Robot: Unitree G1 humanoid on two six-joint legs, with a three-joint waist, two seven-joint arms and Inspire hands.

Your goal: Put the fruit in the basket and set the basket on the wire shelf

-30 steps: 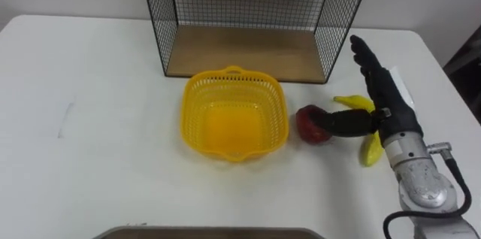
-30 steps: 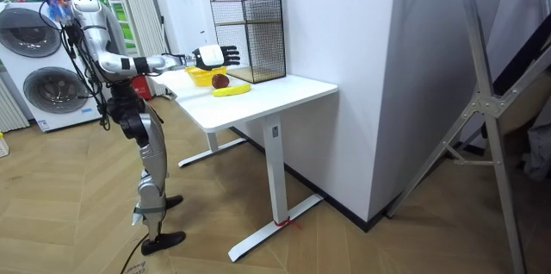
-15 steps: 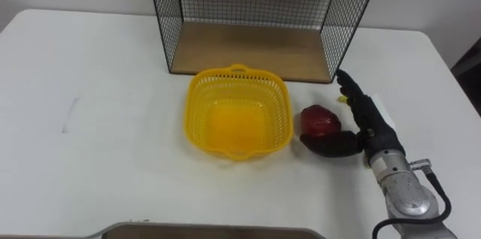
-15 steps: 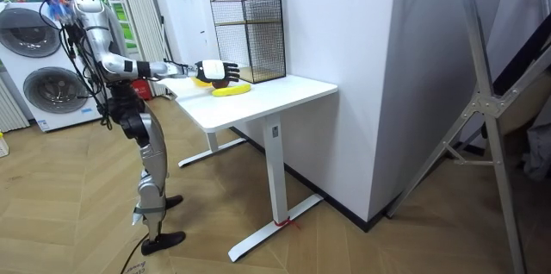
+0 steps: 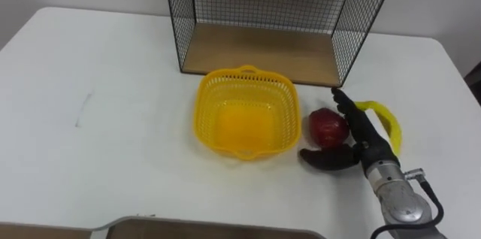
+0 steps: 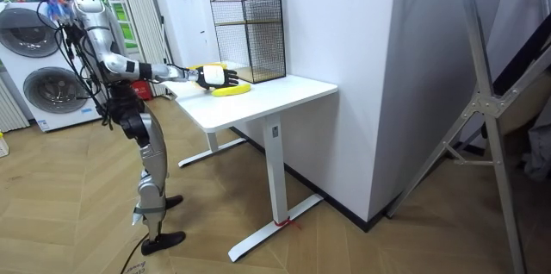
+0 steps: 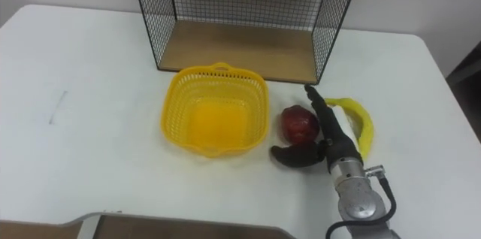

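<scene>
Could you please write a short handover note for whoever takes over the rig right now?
Right hand: open, fingers straight beside the apple, on its right, thumb across its near side.
Apple and banana: on the table, right of the basket.
Basket: empty, on the table before the wire shelf.
Done: nothing in the basket yet.
Left: grasp the apple, put both fruits in the basket, set it on the shelf.

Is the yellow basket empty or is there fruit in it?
Empty: the basket shows a bare floor; the apple and banana lie on the table beside it.
</scene>
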